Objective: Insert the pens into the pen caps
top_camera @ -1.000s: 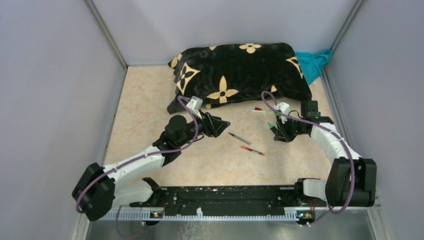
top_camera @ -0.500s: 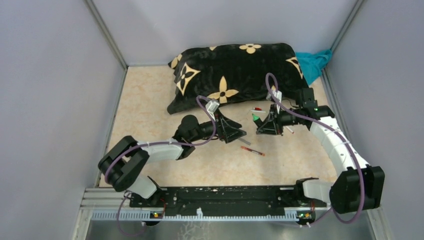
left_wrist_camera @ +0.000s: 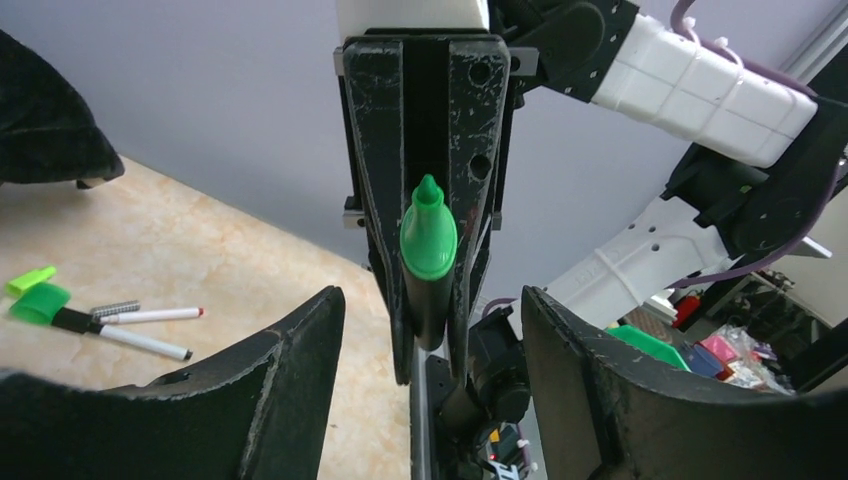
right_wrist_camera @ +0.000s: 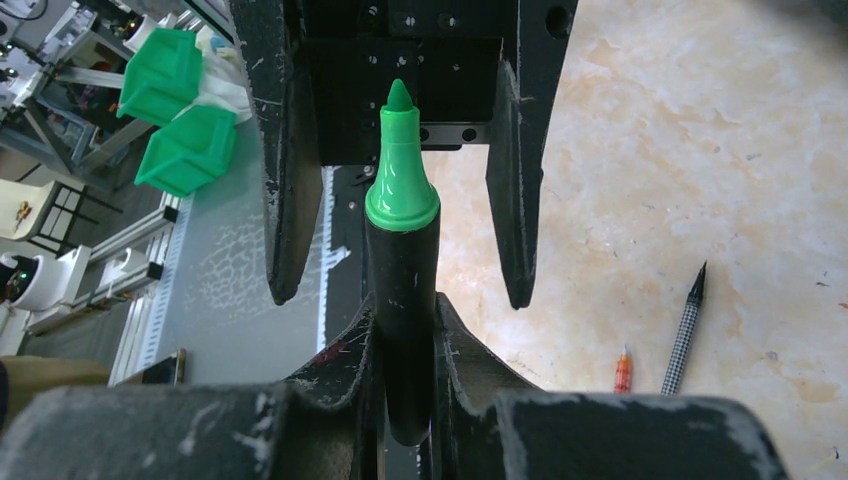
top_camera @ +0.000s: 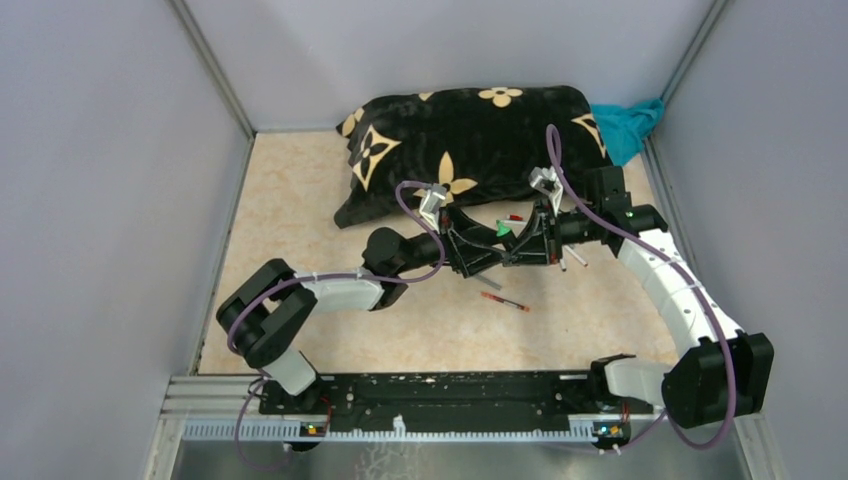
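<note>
Red and slim, one pen [top_camera: 505, 301] lies flat on the mottled beige table [top_camera: 300, 200] nearest the arm bases, its long axis slanting from far-left to near-right. Just beyond it, above the table's middle, the two grippers meet nose to nose. The right gripper [top_camera: 516, 245] is clamped on the marker [right_wrist_camera: 400, 270], a stubby round black barrel ending in a glossy bright green collar and cone tip. The scuffed black fingers [right_wrist_camera: 455, 340] pinch the barrel low down, so most of its length sticks out. The marker's long axis runs across the gripper's own, with the green tip pointing up in front of the gap in the left gripper [top_camera: 488, 252], whose broad, scratched jaws stand wide apart on either side. A thin checked pen [right_wrist_camera: 684, 330] lies on the table below. Further off, a green cap [left_wrist_camera: 40, 302] lies just beside two thin white pens [left_wrist_camera: 150, 316]. Behind everything sits a soft black pillow [top_camera: 470, 140] with cream flowers, and a crumpled teal cloth [top_camera: 628, 125] fills the far-right corner.
</note>
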Tool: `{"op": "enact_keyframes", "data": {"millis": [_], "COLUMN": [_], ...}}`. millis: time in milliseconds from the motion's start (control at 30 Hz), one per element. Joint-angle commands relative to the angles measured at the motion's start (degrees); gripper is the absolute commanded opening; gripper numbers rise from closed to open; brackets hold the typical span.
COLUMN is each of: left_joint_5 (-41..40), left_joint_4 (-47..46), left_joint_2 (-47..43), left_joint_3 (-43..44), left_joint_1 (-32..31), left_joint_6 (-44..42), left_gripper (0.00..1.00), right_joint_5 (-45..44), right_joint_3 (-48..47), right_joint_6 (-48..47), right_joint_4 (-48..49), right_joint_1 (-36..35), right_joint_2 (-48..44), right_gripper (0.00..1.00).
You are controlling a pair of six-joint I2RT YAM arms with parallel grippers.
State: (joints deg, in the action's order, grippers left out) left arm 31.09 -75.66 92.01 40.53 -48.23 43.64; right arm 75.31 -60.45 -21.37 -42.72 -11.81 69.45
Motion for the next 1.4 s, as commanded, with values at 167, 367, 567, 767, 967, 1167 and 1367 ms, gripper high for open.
{"op": "enact_keyframes", "data": {"millis": [167, 367, 567, 767, 967, 1167, 1367], "left_joint_5": [-1.82, -2.80, -4.32, -4.38, -3.35, -13.90, -24.16], "left_joint_4": [-6.64, -6.98, -7.52, -7.66, -7.38, 7.00, 27.03], "left_joint_2": [2.85, 3.70, 3.38, 3.18, 3.36, -7.09, -20.16], "left_joint_3": [4.91, 5.53, 4.95, 5.13, 4.94, -2.37, -8.00], "left_joint_1": [-1.90, -2.26, -2.27, -2.30, -2.22, -0.90, -0.58], "left_joint_6": [3.05, 4.31, 5.04, 5.49, 4.85, -5.13, -11.92], "left_gripper": [0.60, 0.46, 0.36, 0.34, 0.00, 0.00, 0.00], "right_joint_5": [2.73, 2.41, 2.38, 2.24, 0.01, -8.31, -31.48], "right_joint_3": [0.05, 0.20, 0.38, 0.34, -0.12, 0.08, 2.68], "right_joint_6": [3.05, 3.52, 3.31, 3.34, 4.59, 0.72, 4.54], "right_joint_4": [4.20, 4.46, 4.14, 3.99, 4.27, 0.47, 6.90], "right_joint_1": [-1.35, -1.36, -1.37, -1.33, -1.36, 1.51, 6.14], "right_joint_2": [-0.90, -0.89, -0.98, -1.03, -0.96, -1.67, -1.25], "right_gripper": [0.02, 0.02, 0.02, 0.02, 0.21, 0.58, 0.61]}}
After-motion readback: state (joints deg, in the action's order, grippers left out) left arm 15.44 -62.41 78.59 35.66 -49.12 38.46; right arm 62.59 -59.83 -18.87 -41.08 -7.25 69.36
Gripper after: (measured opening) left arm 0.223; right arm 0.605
